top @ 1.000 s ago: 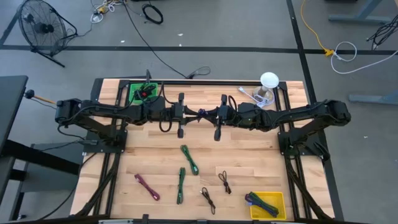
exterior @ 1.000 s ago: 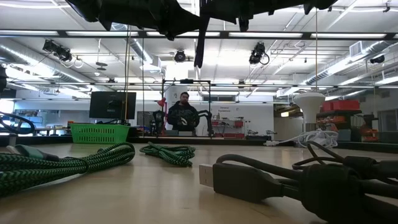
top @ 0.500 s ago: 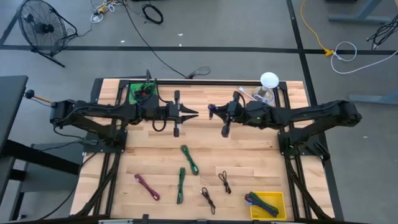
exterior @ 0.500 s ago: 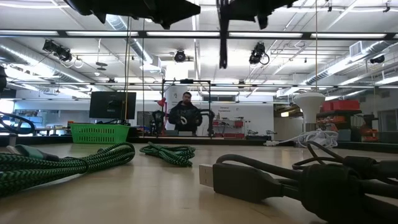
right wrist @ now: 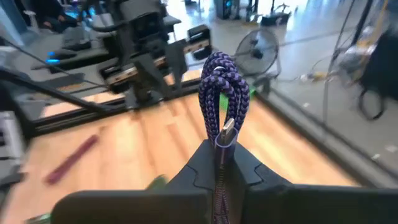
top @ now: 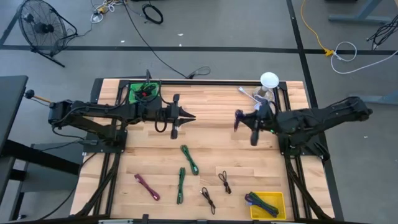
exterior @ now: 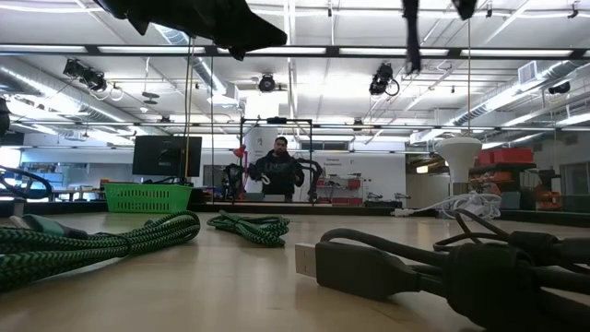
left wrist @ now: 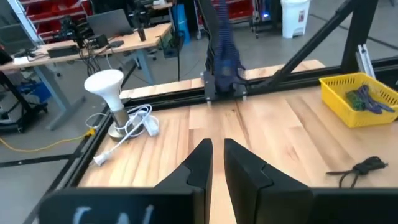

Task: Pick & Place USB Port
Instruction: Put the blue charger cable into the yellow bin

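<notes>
Right gripper — pinched on a coiled purple cable. We hold it off the table, over the right half of the board near the lamp. In the right wrist view the bundle stands up out of the fingertips, its long axis running with the fingers and on past them, and a silver USB plug points up its front face, tip away from the jaws. From above we see only a short purple end at the gripper's tip, pointing toward the table's middle.

Left gripper — over the back middle of the table, fingers nearly together with a thin slit between them, nothing held. It points at the right gripper, well apart from it.

Items on the table:
- green basket, back left corner
- two green cables, front middle
- pink cable, front left
- two black cables, front middle-right
- yellow bin, front right, with cables in it
- lamp with white cord, back right

One person stands in the room beyond the table.
</notes>
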